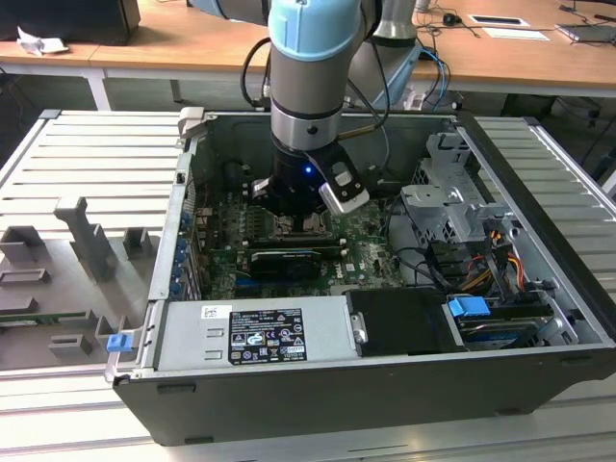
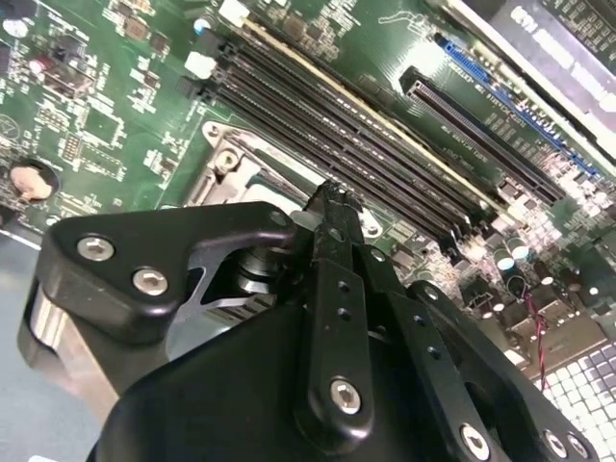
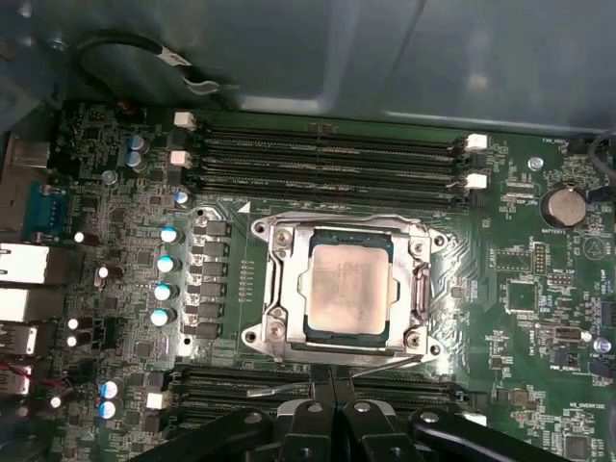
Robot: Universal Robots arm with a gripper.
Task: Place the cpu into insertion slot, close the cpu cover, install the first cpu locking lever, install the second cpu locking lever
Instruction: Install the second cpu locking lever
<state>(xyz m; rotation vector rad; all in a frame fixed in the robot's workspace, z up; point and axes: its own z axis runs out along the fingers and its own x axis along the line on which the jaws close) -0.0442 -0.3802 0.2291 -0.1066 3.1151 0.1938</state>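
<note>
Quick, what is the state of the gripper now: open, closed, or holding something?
Gripper: closed, fingers together, holding nothing, at the edge of the cpu cover, which lies over the cpu.

A: From my exterior view, the arm's wrist hides most of the insertion slot (image 1: 292,227); the cpu is too small for me to pick out there.

B: And the tool (image 3: 332,404)?

A: In the first wrist view the picture's edge cuts it off, and its fingers (image 3: 318,385) end at the cpu cover's (image 3: 337,361) near edge.
</note>
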